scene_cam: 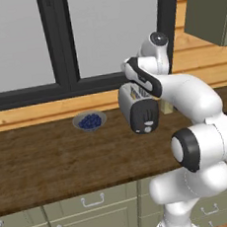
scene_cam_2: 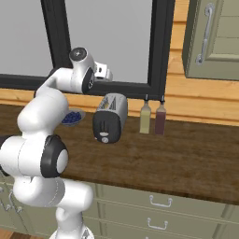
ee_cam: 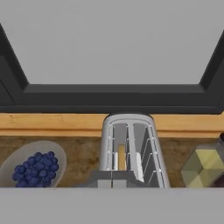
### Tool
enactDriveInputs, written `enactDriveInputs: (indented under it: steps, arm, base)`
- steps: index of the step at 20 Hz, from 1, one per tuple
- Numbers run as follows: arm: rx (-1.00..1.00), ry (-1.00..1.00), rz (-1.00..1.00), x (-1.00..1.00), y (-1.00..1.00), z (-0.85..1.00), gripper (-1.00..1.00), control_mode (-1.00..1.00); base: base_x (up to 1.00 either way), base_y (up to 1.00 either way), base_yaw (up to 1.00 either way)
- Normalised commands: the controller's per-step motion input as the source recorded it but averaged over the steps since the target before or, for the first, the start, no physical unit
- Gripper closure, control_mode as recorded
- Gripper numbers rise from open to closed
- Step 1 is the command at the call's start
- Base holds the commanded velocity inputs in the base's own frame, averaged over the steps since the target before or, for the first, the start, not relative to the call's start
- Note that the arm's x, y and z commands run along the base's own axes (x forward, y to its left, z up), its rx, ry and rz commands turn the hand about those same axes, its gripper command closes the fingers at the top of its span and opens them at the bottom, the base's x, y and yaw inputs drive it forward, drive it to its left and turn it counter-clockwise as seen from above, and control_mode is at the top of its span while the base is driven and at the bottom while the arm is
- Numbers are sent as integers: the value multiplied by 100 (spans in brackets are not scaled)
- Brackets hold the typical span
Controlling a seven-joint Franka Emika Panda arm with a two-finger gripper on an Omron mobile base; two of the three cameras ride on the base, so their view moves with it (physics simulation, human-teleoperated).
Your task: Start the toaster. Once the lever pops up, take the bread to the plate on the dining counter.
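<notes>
The silver toaster stands on the wooden worktop under the window, its black end face turned toward me. The pale lever sits low on that face, just above a round knob. A tan sliver of the bread shows down in the left slot. My gripper hangs above the near end of the toaster, looking down into the slots, its two dark fingertips together and holding nothing. In the right base view the hand is up by the window frame, clear of the toaster. The plate and the dining counter are out of view.
A grey bowl of blueberries sits left of the toaster. Two bottles stand to its right against the wall. A black window frame runs behind. A wall cabinet hangs at the upper right. Drawers line the worktop front.
</notes>
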Motion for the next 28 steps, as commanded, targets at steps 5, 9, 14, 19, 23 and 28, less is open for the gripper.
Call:
enactDriveInputs:
  steps: [5,9,14,19,23,28]
  arm:
    - [0,-2,-2,-5,-3,31,-100,-100]
    - [0,0,-8,-2,0,2,-100,-100]
    - [0,0,0,-7,0,0,-100,-100]
    - [0,0,0,0,0,0,-100,-100]
    - [0,0,0,0,0,0,-100,-100]
    - [0,0,0,0,0,0,-100,-100]
  base:
    - [0,0,0]
    - [0,0,0]
    - [0,0,0]
    - [0,0,0]
    - [0,0,0]
    - [0,0,0]
